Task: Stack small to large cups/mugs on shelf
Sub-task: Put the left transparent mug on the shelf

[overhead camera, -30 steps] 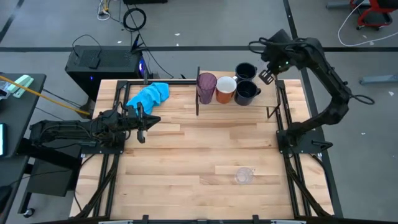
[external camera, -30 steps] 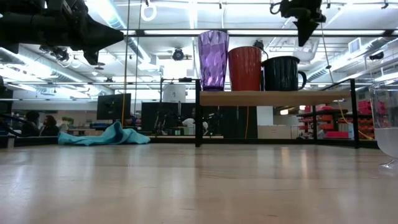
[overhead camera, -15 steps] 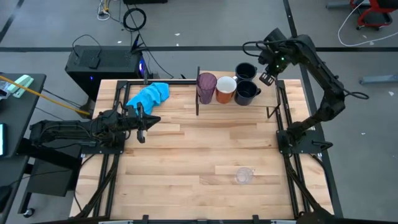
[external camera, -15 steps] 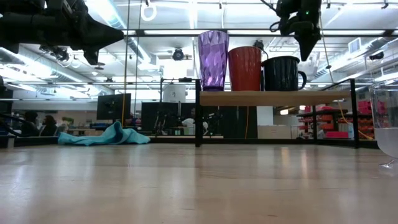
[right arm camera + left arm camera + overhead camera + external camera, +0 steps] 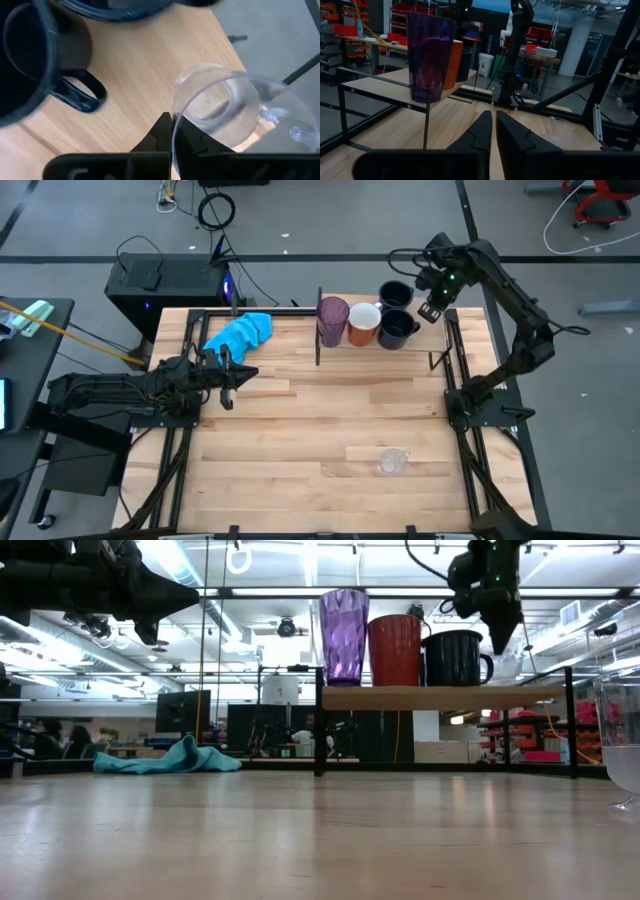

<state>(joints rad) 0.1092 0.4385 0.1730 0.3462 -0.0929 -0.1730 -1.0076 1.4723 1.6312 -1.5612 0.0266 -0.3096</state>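
High view: shelf [image 5: 420,340] along the table's [image 5: 300,440] upper edge, right of centre; on it, left to right, purple tumbler [image 5: 332,319], orange mug [image 5: 363,322], navy mug [image 5: 396,329], with a second navy mug [image 5: 395,295] behind. Right gripper [image 5: 430,310] hangs over the shelf's right end beside the navy mugs. A loose clear cup [image 5: 392,462] stands at lower right of the table; blue cloth [image 5: 240,333] at upper left. Left gripper [image 5: 228,377] hovers at the table's left edge. Low view: tumbler [image 5: 343,636], orange mug [image 5: 396,650] and navy mug [image 5: 456,658] stand in a row on the shelf [image 5: 440,697]; the right gripper [image 5: 497,635] points down at upper right; loose cup [image 5: 622,740] at right edge. Left wrist view: left gripper [image 5: 493,132] with jaws nearly closed, holding nothing; tumbler [image 5: 427,57] at upper left. Right wrist view: right gripper [image 5: 171,131] pinched on the rim of a second clear cup [image 5: 240,110], above the shelf board [image 5: 145,80]; navy mug [image 5: 45,60] at left.
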